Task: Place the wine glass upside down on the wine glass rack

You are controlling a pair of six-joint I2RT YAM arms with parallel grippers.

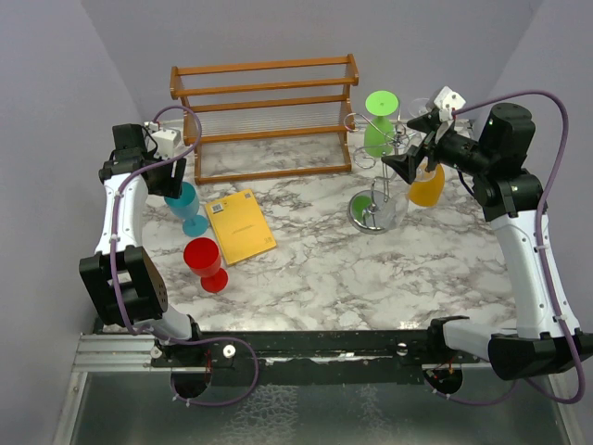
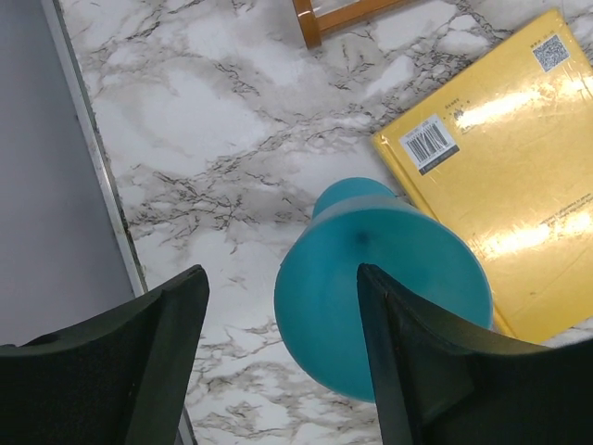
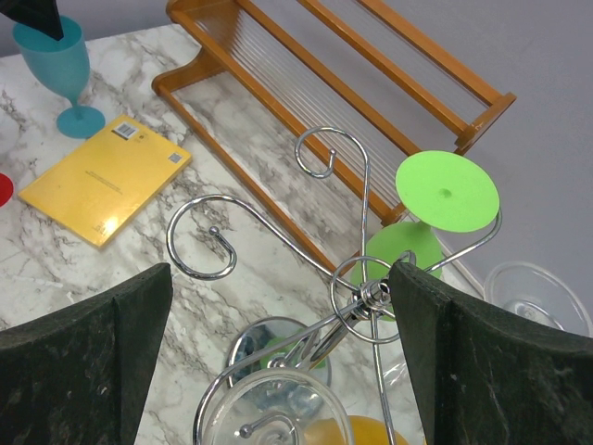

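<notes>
A teal wine glass (image 1: 185,204) stands upright on the marble at the left, beside a yellow book. My left gripper (image 1: 170,181) hangs over it, open; in the left wrist view the teal wine glass (image 2: 371,278) sits by the right finger (image 2: 417,371), clear of the left one. The silver wine glass rack (image 1: 373,211) stands at the right. A green glass (image 1: 380,120) and an orange glass (image 1: 426,185) hang upside down on it. My right gripper (image 3: 278,278) is open above the wine glass rack (image 3: 357,297), holding nothing. A clear glass foot (image 3: 273,408) rests in one arm.
A red wine glass (image 1: 204,261) stands near the front left. The yellow book (image 1: 239,225) lies flat between the glasses and the rack. A brown wooden slatted shelf (image 1: 264,97) runs along the back wall. Another clear glass (image 3: 537,297) sits at the rack's far side.
</notes>
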